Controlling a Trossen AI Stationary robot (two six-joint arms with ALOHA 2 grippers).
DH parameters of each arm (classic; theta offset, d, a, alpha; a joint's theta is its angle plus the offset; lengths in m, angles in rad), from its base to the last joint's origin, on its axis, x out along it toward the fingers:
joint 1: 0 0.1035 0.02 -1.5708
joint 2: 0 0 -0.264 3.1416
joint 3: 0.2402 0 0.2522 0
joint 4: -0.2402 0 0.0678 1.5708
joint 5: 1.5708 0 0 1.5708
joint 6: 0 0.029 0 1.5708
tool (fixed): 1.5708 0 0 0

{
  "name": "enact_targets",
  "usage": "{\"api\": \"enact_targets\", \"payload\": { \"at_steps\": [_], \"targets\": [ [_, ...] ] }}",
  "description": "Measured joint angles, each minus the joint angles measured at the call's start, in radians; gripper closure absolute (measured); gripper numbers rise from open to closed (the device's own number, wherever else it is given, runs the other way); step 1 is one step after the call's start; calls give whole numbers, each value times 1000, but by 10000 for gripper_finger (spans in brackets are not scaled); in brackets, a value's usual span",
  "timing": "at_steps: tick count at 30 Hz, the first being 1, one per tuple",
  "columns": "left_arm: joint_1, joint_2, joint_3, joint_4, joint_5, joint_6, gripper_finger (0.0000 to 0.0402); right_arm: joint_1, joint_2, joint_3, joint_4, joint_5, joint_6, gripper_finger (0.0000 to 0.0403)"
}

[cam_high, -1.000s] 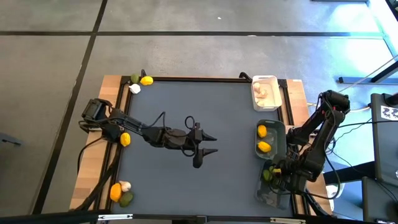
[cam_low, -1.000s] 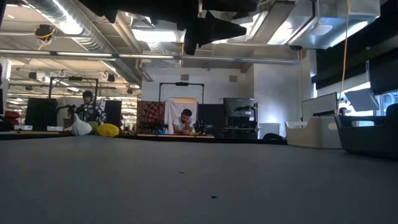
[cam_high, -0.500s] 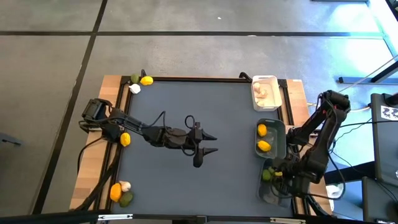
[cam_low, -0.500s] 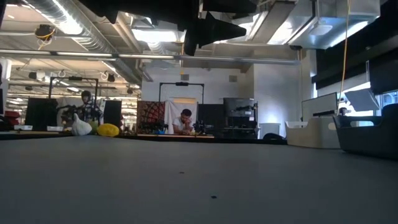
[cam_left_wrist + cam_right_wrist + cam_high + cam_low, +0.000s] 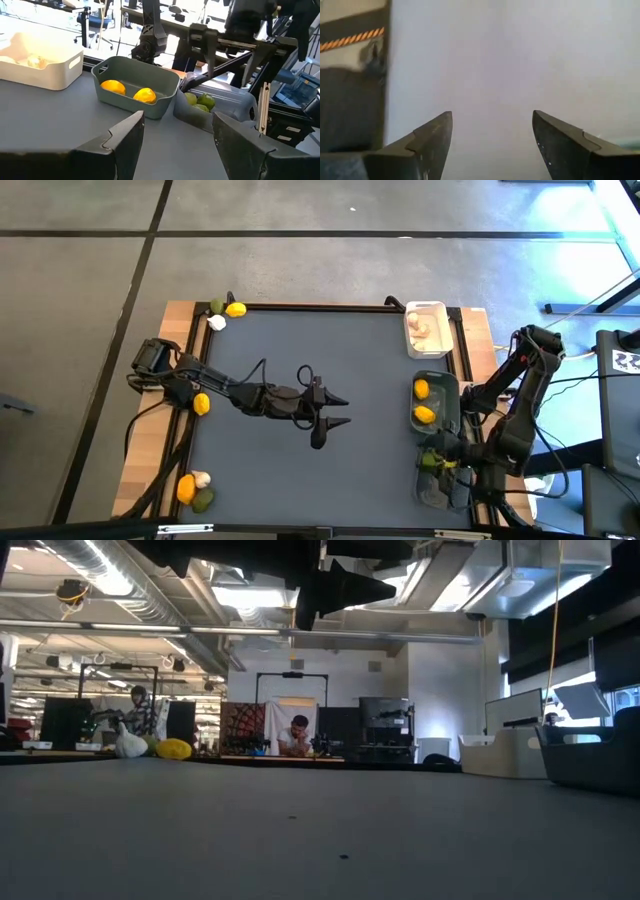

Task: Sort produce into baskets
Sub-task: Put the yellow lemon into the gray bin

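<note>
Right gripper (image 5: 447,468), jaws apart and empty, hangs over the clear basket (image 5: 437,490) with limes (image 5: 430,463), lower right. Left gripper (image 5: 328,412), open, waits mid-frame. Lemons (image 5: 424,415) in the grey-green basket (image 5: 440,385); garlic (image 5: 420,330) in the white basket (image 5: 426,307).

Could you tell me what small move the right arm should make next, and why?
Probably lift the right gripper clear of the translucent basket. Its fingers stand open with nothing between them, and limes already lie in that basket. Unsorted produce, such as the lemon by the left arm's base, waits across the table.
</note>
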Motion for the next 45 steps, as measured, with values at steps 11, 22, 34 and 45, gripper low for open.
{"api": "enact_targets", "payload": {
  "at_steps": [11,22,34,45],
  "targets": [
    [0,0,0,-12,0,3,174,-236,41,-1,153,81,-386,130],
    [0,0,0,-108,0,3,174,-427,110,-1,366,-7,-650,130],
    [-3,-16,0,-303,0,-46,174,-451,207,-1,506,-14,-721,130],
    [-3,-152,0,-532,-5,-45,174,-451,212,-1,512,-12,-724,130]
  ]
}}
